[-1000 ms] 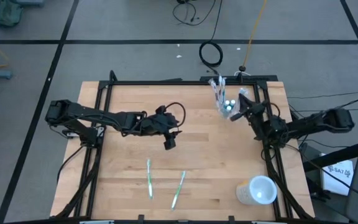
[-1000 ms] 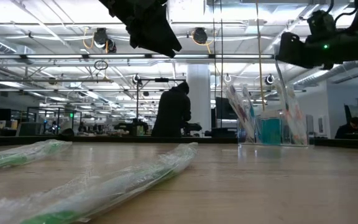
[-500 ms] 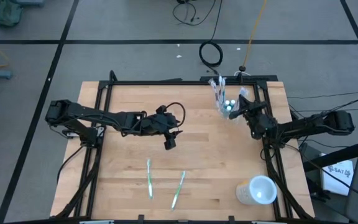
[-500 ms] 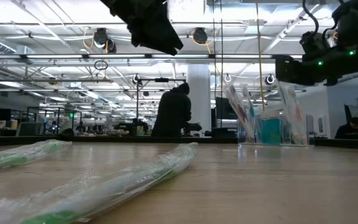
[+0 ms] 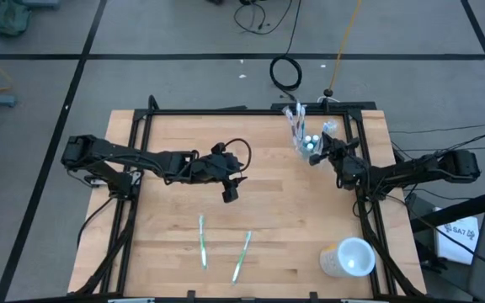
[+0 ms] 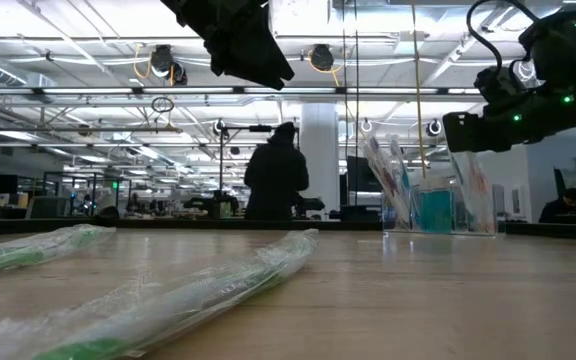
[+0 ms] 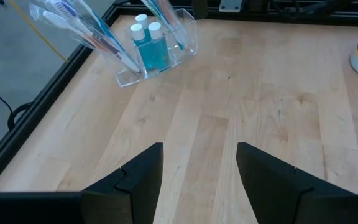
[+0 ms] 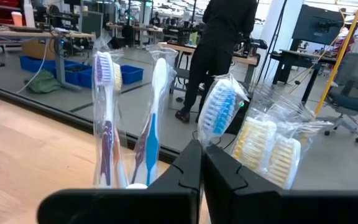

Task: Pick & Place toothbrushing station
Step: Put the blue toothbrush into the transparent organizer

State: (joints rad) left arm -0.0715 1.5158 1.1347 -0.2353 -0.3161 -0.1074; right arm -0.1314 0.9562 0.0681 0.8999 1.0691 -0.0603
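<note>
Looked down on a wide wooden surface (image 5: 268,168). Found the whitish cup (image 5: 349,257) lying near the front right corner. Found the toothbrushing station (image 5: 304,135) standing at the far right of the surface, close to the back edge.

Hung over the middle: left end effector (image 5: 230,192), fingers apart, nothing between them. Hung just beside the station: right end effector (image 5: 317,156), fingers pressed together, holding nothing. Could not tell if touching the station or not.

Lay flat near the front, well apart from the station: two wrapped toothbrushes (image 5: 202,241).

Could go wrong: a bump from the closed fingers, likely tipping the light station or pushing it off the back edge. No way to grab anything with fingers pressed together.

From the left wrist and from above: two blue tubes (image 7: 149,46) with white caps inside the station. Only from above and the left wrist: the cup. Only from the low and right wrist views: a person (image 6: 275,172) far behind.
</note>
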